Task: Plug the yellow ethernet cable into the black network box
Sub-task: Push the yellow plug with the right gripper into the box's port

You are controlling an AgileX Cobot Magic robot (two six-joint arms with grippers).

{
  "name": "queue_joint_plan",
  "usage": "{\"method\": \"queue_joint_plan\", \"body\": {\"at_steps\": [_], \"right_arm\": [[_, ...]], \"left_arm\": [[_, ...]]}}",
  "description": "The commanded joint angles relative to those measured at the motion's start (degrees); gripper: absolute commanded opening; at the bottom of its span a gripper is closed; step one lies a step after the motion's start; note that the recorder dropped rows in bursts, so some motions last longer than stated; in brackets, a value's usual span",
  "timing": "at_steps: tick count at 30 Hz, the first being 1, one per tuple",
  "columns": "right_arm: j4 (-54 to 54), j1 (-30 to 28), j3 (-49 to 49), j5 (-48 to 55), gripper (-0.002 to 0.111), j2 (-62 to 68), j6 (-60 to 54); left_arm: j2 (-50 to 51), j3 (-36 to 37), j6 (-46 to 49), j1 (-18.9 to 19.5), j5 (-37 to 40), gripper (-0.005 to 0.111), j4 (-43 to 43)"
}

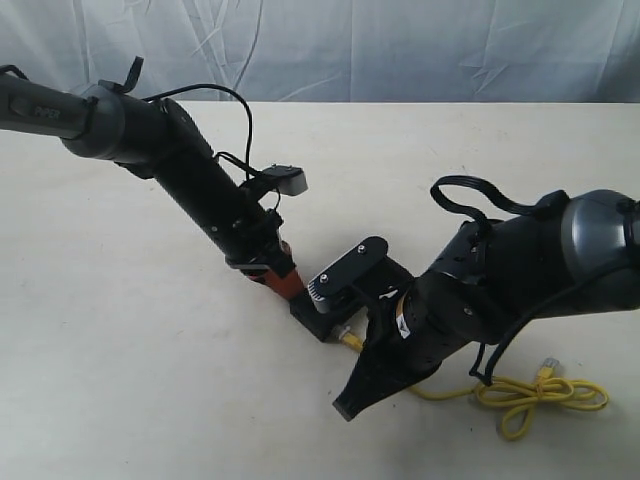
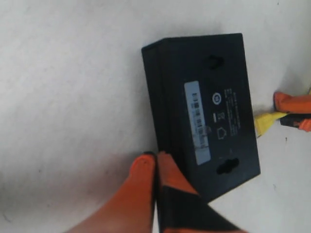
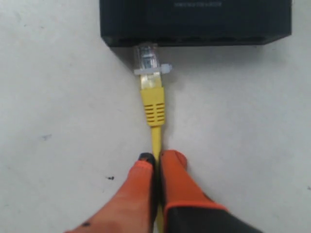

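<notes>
The black network box lies flat, pale label strip up; in the exterior view the box sits between the two arms. My left gripper is shut with nothing between its orange fingers, its tips pressed against the box's long side. My right gripper is shut on the yellow ethernet cable just behind the boot. The clear plug meets the box's side face, with most of its body still showing outside. The cable's looped bundle lies on the table in front of the right arm in the exterior view.
The pale table spreads out around the box. A wrinkled white cloth hangs behind its far edge. The bulky right arm hides part of the cable.
</notes>
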Motion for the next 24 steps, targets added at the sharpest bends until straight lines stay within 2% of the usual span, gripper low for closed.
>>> {"method": "queue_joint_plan", "body": {"at_steps": [1,7,24], "right_arm": [[0.1,0.0,0.1,-1.0,-0.001,0.5,-0.3],[-0.2,0.0,0.1,2.3,-0.001,-1.0,-0.3],[0.3,0.0,0.1,-0.4,-0.001,-1.1,-3.9]], "left_arm": [[0.8,0.4,0.4,0.0,0.2,0.0,2.4],[0.8,0.4,0.4,0.2,-1.5,0.0,2.4],[0.8,0.4,0.9,0.2,-1.9,0.0,1.2]]}}
